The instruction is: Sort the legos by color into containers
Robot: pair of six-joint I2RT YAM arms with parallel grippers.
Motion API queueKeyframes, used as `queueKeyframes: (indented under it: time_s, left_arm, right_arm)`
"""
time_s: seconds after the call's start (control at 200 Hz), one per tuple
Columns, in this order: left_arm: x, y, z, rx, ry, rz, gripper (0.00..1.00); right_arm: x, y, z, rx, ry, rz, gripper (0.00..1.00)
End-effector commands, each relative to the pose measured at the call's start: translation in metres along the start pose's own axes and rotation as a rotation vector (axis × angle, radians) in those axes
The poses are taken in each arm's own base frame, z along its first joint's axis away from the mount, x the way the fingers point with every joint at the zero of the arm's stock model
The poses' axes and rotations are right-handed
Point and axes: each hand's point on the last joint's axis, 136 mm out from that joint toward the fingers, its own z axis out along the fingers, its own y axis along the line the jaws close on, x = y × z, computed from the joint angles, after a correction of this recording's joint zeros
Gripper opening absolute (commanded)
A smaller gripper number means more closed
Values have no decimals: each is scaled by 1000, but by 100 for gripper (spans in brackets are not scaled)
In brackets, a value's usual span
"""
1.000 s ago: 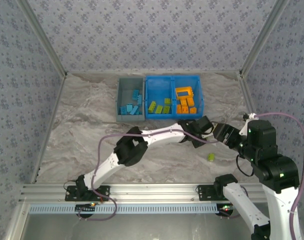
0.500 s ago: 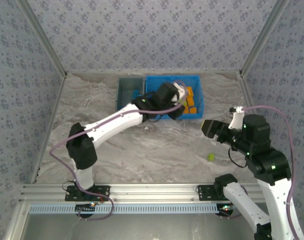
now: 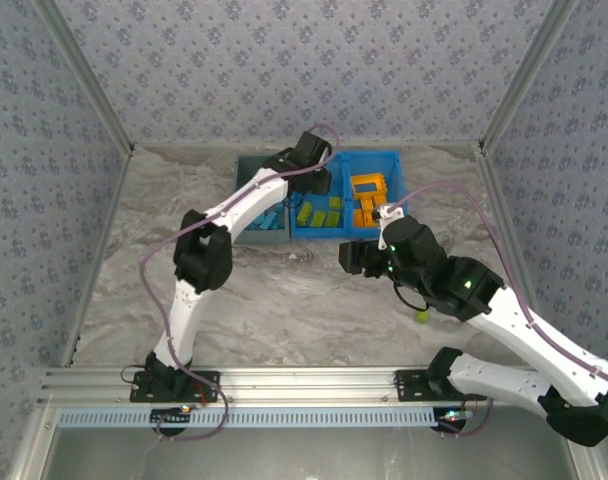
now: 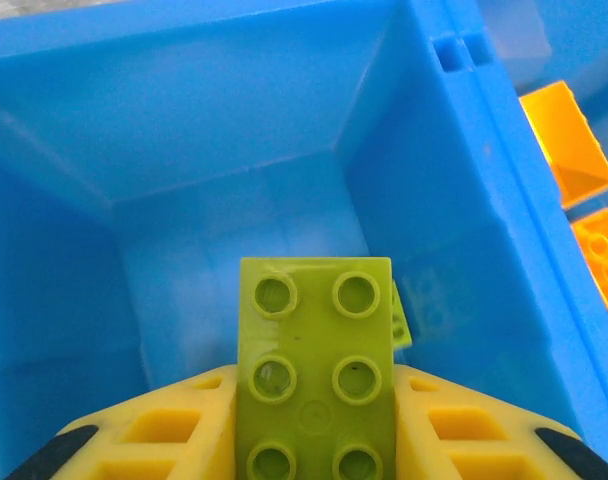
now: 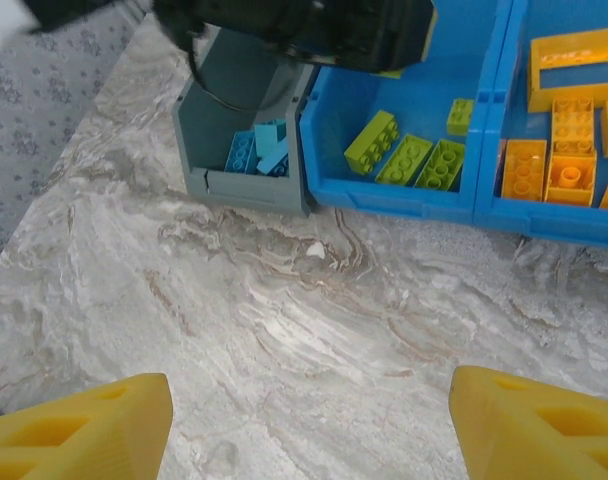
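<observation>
From above, a marbled grey surface (image 3: 184, 280) carries two open bins side by side at the far end. The grey-blue bin (image 3: 246, 172) on the left holds blue bricks (image 3: 267, 218). The bright blue bin (image 3: 396, 192) to its right has two compartments: green bricks (image 3: 320, 213) in the left one, and orange bricks (image 3: 372, 213) with an orange frame (image 3: 367, 185) in the right one. The left arm (image 3: 209, 255) stretches far forward, with the left pincer (image 3: 318, 182) over the bright blue bin's left compartment. The right pincer (image 3: 348, 257) hangs over bare surface just in front of the bins. A loose green brick (image 3: 422, 315) lies alone on the surface, near the right arm and well apart from the bins.

From the left wrist, the left pincer (image 4: 316, 400) is clamped on a lime green brick (image 4: 316, 340), studs facing the camera, yellow fingers (image 4: 174, 425) pressed to both long sides. The brick hangs above the bright blue bin (image 4: 184, 150), inside its left compartment. Orange bricks (image 4: 569, 145) show past the divider on the right.

From the right wrist, the right pincer (image 5: 309, 400) stands wide apart with nothing between its yellow fingertips (image 5: 84, 430), above bare surface (image 5: 314, 330). Beyond lie the grey-blue bin (image 5: 246, 188) with blue bricks (image 5: 259, 150), and the bright blue bin (image 5: 404, 205) with green bricks (image 5: 404, 155), orange bricks (image 5: 559, 165) and the orange frame (image 5: 574, 65).
</observation>
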Motion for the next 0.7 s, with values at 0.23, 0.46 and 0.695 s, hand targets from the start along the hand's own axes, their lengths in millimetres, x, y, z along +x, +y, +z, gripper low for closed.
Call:
queueKeyframes:
  time_s: [0.23, 0.46, 0.695]
  left_arm:
    - [17, 10, 42, -92, 66, -81, 36]
    - [35, 4, 53, -55, 124, -110, 54]
    - [7, -7, 14, -26, 56, -114, 61]
  right_arm:
    - [4, -23, -12, 76, -61, 78, 76]
    - [18, -36, -13, 119, -24, 109, 76]
    - [42, -75, -31, 300, 26, 232, 77]
